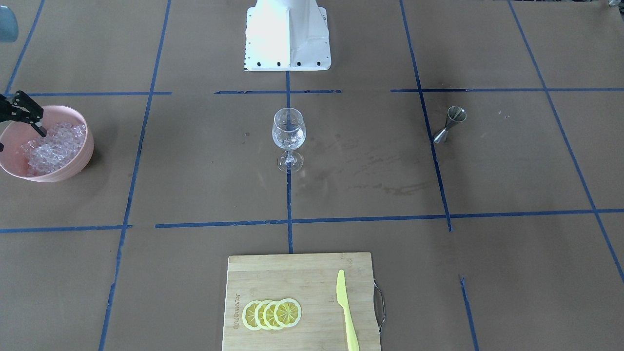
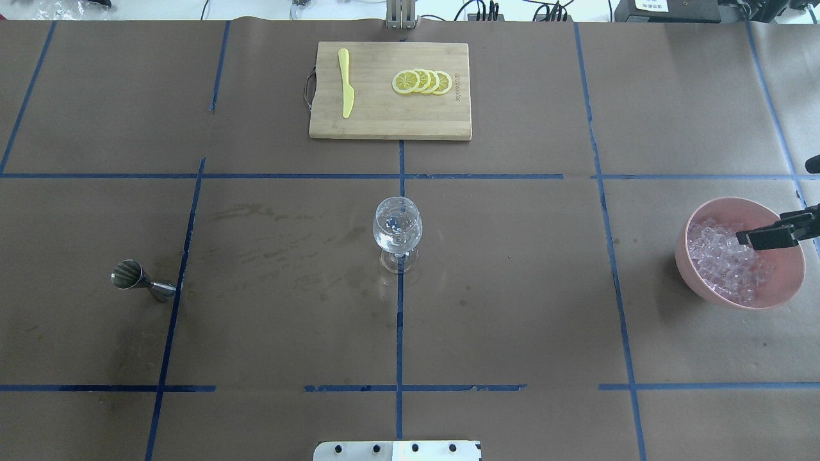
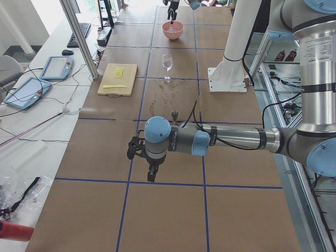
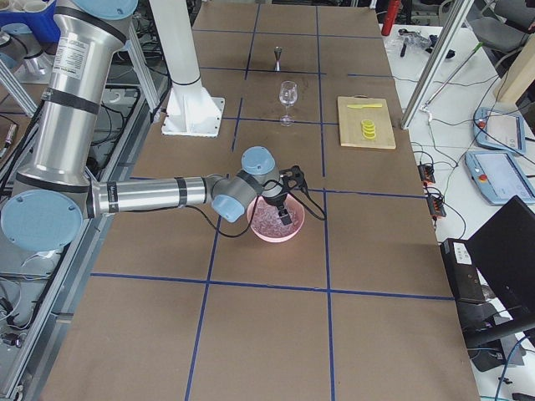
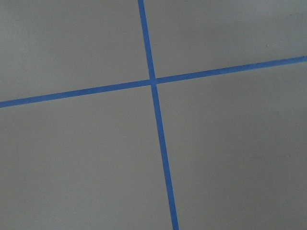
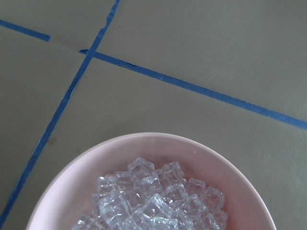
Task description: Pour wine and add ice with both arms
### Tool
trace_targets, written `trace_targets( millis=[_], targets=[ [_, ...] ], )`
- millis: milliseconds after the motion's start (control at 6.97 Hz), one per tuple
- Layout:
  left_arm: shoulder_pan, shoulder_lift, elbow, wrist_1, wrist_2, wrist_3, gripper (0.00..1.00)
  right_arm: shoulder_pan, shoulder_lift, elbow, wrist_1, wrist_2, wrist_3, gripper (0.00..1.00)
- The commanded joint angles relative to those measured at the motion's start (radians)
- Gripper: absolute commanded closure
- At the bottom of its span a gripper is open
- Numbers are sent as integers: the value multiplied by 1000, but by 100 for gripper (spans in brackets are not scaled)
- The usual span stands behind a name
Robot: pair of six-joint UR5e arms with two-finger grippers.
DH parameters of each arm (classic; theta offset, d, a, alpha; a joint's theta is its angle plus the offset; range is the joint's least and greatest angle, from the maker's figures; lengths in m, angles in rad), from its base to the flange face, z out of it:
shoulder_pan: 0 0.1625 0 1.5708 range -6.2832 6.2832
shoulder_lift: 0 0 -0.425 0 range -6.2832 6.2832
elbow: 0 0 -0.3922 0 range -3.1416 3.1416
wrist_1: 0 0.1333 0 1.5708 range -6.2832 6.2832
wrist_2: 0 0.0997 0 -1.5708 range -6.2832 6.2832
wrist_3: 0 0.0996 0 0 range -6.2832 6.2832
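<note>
A clear wine glass (image 1: 289,129) stands at the table's middle, also in the overhead view (image 2: 397,227). A pink bowl (image 1: 83,161) of ice (image 1: 53,146) sits on the robot's right side. My right gripper (image 2: 743,238) hangs over the bowl with its fingers apart and the tip just above the ice (image 2: 717,256); I cannot see anything between the fingers. The right wrist view shows the bowl's rim (image 6: 158,141) and ice (image 6: 153,201) but no fingers. My left gripper (image 3: 148,169) shows only in the exterior left view, low over bare table far from the glass; I cannot tell its state.
A steel jigger (image 1: 451,122) stands on the robot's left side. A bamboo cutting board (image 1: 292,278) with lemon slices (image 1: 272,314) and a yellow knife (image 1: 345,307) lies at the far edge. The white base block (image 1: 287,34) is behind the glass. No bottle is on the table.
</note>
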Motion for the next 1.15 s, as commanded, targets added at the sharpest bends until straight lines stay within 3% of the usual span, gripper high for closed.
trace_targets(
  millis=[0,143,430,1004],
  targets=[
    [0,0,0,-1,-1,0,0,-78,-12,-2,1,-84,-9,2],
    [1,0,0,-1,-1,0,0,-92,-12,-4,1,-86,-13,7],
    [1,0,2,-1,0,-2,0,-101,-9,-8,-1,-86,-13,30],
    [1,0,0,-3,-1,0,0,-109,-3,-33,-5,-87,-13,31]
  ],
)
